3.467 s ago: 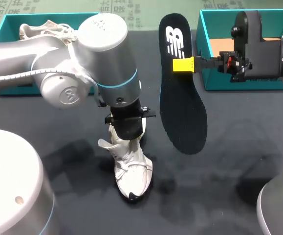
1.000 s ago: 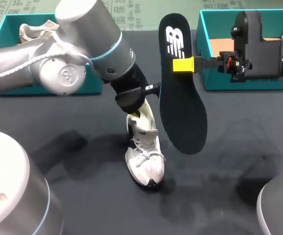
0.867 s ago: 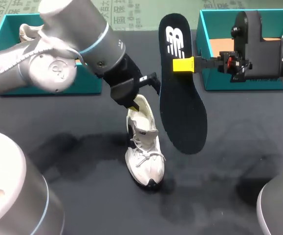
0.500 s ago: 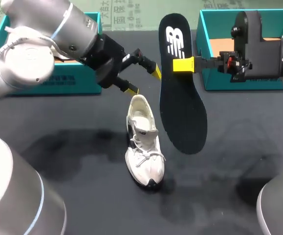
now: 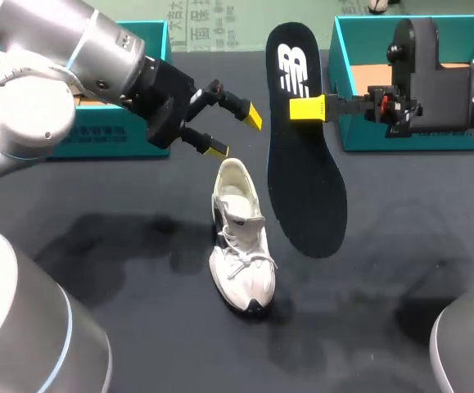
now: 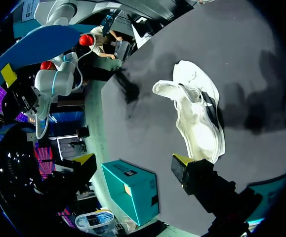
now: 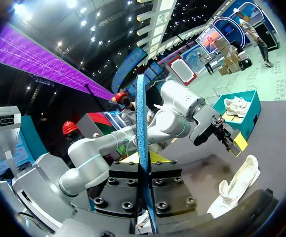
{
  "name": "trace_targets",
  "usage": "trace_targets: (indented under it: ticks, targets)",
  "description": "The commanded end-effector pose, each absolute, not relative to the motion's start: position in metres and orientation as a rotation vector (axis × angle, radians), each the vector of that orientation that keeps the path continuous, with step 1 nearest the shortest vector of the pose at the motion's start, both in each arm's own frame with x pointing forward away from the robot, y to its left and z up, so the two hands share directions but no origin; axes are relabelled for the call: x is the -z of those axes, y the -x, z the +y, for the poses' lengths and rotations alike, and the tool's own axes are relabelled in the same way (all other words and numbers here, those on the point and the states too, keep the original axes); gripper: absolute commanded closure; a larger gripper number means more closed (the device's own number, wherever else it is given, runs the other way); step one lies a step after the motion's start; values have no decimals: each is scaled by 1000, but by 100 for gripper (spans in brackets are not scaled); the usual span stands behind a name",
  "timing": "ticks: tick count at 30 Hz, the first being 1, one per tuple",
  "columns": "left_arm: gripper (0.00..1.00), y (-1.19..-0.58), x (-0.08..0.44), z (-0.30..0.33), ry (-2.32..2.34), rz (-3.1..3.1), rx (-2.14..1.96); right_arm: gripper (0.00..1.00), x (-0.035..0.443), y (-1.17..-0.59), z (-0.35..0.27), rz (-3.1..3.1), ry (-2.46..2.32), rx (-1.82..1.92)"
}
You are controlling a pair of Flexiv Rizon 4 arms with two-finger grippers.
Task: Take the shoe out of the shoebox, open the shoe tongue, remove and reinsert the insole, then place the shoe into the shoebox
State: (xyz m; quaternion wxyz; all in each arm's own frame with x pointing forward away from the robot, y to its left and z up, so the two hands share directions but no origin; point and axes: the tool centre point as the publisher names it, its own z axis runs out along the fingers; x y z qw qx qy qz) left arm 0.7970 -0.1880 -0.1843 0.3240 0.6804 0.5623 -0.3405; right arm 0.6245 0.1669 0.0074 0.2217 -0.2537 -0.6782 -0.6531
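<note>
Table: a dark tabletop (image 5: 400,278) is seen, with soft shadows thrown across its lower left.
Boxes: a teal left shoebox (image 5: 97,143) is found at the upper left of the frame, largely covered by the left arm (image 5: 56,74). A teal right shoebox (image 5: 355,123) sits at the upper right, behind the right arm (image 5: 445,78). From the right wrist, a second shoe (image 7: 237,105) is glimpsed inside the left shoebox (image 7: 249,121).
Shoe: the white shoe (image 5: 241,246) is stood on its sole in the lower centre, toe toward the bottom edge, its opening laid bare and nothing touching it.
Insole: the dark insole (image 5: 302,164) is held in the air at upper centre, just right of the shoe.
Change: a few seconds ago the shoe's heel was clamped by the left gripper. Now it has been let go, and the gripper has been drawn up and away toward the upper left. The shoe has been shifted right and turned since the earliest frame. The insole and right arm are unmoved.
Left gripper: the left gripper (image 5: 232,133) is hung above and behind the heel, fingers spread wide and holding nothing. From its own wrist, the shoe (image 6: 199,118) is seen ahead of it (image 6: 133,163).
Right gripper: the right gripper (image 5: 309,108) is closed on the insole's right edge, which is seen edge-on (image 7: 142,148) and pinched from both sides.
</note>
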Motion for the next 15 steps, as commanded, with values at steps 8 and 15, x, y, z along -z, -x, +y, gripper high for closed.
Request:
trace_targets:
  ticks: [8, 15]
  targets:
    - [0, -805, 160, -178, -1623, 1222, 1020, 100, -7, -625, 170, -1874, 703, 1803]
    - [0, -796, 144, -186, -1515, 1199, 971, 100, -7, -625, 170, -1874, 703, 1803]
